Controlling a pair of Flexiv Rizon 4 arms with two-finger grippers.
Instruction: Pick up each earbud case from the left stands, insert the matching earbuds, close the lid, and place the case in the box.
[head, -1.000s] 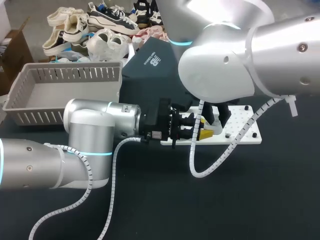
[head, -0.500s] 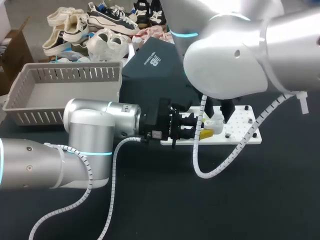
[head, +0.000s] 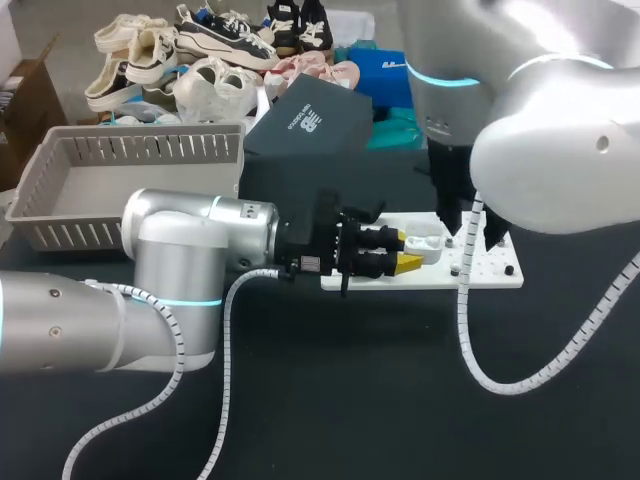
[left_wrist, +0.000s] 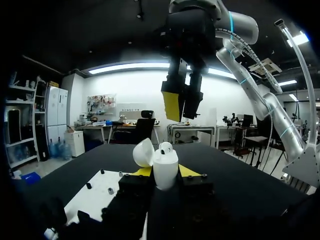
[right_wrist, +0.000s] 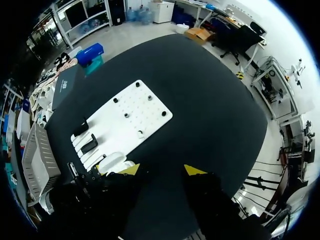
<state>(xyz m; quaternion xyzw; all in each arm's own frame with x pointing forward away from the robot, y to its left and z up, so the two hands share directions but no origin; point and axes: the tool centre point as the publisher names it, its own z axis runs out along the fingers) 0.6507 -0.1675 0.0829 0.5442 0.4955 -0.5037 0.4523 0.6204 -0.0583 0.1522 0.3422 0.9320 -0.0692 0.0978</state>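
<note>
A white earbud case (left_wrist: 165, 172) stands upright with its lid (left_wrist: 143, 152) swung open and an earbud (left_wrist: 165, 148) showing in its mouth. My left gripper (left_wrist: 165, 172) is shut on the case body, holding it over the near end of the white pegboard (head: 492, 270). From above, the case (head: 431, 244) sits just past the left gripper (head: 408, 257). My right gripper (right_wrist: 163, 170) hangs open and empty well above the board, seen overhead in the left wrist view (left_wrist: 182, 102). Two black stands (right_wrist: 86, 136) sit on the board's end nearest the case (right_wrist: 113, 161).
A grey slatted basket (head: 120, 180) stands at the back left of the table. A dark grey box (head: 305, 130) lies behind the left gripper. The pegboard (right_wrist: 131, 119) carries a few small pegs; dark table surface surrounds it.
My right gripper has let its fingers spread and risen up and to the right, away from the case. The left arm and the case have stayed put.
</note>
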